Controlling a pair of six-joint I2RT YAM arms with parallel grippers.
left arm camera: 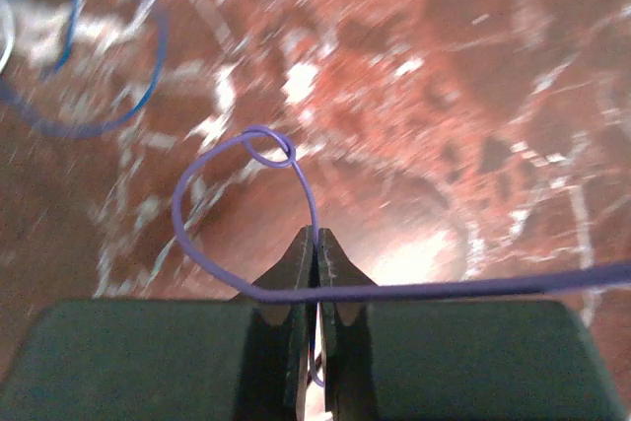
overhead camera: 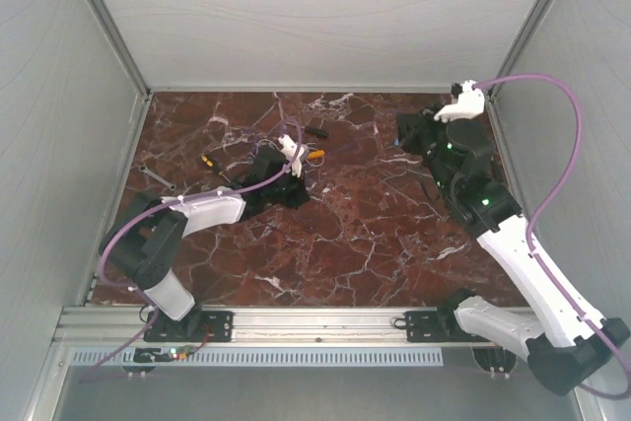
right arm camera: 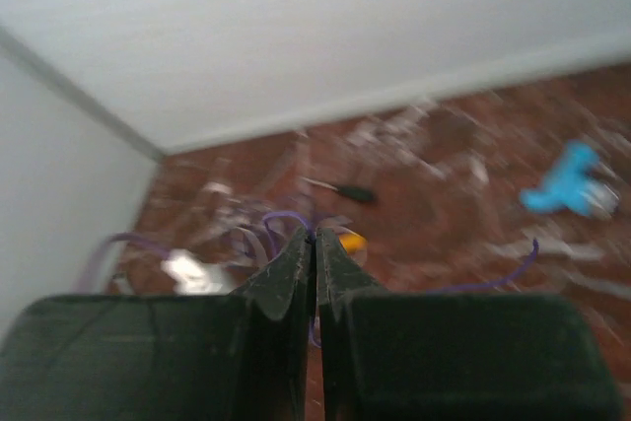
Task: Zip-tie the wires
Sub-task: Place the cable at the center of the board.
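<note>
With your left end effector (left arm camera: 315,244) clamped on one thin strand of the wires (left arm camera: 176,212) at the desk's (overhead camera: 345,234) 11 o'clock and the right end effector (right arm camera: 315,239) pinched together, a hard pull could knot the strand's small loop or slip it free.

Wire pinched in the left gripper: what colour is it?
Purple-blue; the wire shows best in the left wrist view.

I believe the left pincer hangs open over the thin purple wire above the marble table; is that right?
Not quite: the left pincer is shut on the thin purple wire above the marble table, as the left wrist view shows.
</note>
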